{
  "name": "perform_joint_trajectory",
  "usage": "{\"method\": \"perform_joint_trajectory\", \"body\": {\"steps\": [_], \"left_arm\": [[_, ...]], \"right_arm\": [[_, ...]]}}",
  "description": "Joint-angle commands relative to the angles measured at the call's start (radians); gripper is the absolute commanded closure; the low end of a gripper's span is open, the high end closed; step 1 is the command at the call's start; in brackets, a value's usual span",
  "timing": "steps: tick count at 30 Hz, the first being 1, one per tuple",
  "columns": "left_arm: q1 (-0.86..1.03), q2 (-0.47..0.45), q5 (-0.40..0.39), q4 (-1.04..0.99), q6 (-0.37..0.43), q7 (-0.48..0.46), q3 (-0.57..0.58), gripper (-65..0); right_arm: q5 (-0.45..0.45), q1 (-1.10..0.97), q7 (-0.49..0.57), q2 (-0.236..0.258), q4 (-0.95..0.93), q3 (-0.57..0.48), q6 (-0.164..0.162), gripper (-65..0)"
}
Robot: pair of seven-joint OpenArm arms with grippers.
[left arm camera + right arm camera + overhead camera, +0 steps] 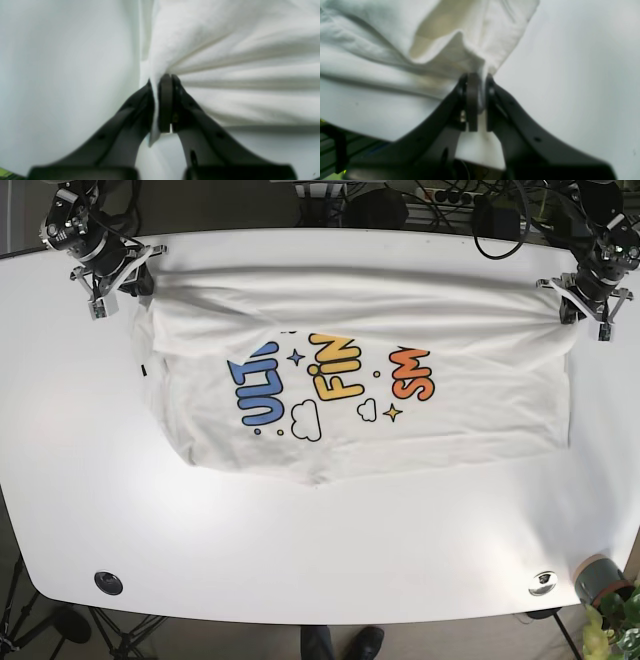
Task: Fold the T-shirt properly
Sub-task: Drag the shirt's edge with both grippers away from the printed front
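A white T-shirt (350,370) with a blue, yellow and orange print lies spread across the far half of the white table (300,550). Its far edge is pulled taut between my two grippers. My left gripper (163,82) is shut on a bunched fold of the shirt (225,62); in the base view it is at the far right corner (580,295). My right gripper (476,78) is shut on the shirt's other far corner (460,45); in the base view it is at the far left (125,275).
The table's far edge runs just behind both grippers. A round black fitting (108,582) sits near the front left edge, a silver one (542,581) near the front right. A small potted plant (600,585) stands by the front right corner.
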Motion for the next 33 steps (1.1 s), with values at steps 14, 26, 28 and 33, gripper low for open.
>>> {"method": "perform_joint_trajectory", "body": {"steps": [14,26,28,33], "left_arm": [[0.012,-0.046,-0.008,-0.023,0.009,-0.028,-0.004,0.0],[0.008,-0.042,-0.016,0.012,0.009,-0.022,-0.042,-25.1],[0.007,-0.042,-0.016,0.033,0.009,-0.022,-0.048,-25.3],[-0.002,-0.040,-0.071,0.099,0.009,-0.021,-0.054,-25.3]], "right_arm": [[-0.001,-0.030,0.021,0.013,0.015,0.033,0.035,0.0],[0.005,-0.033,0.021,-0.043,0.107,0.099,0.035,-41.5],[0.005,-0.033,0.019,-0.063,0.139,0.122,0.035,-43.4],[0.014,-0.027,-0.042,-0.072,0.219,0.128,0.035,-45.2]]}}
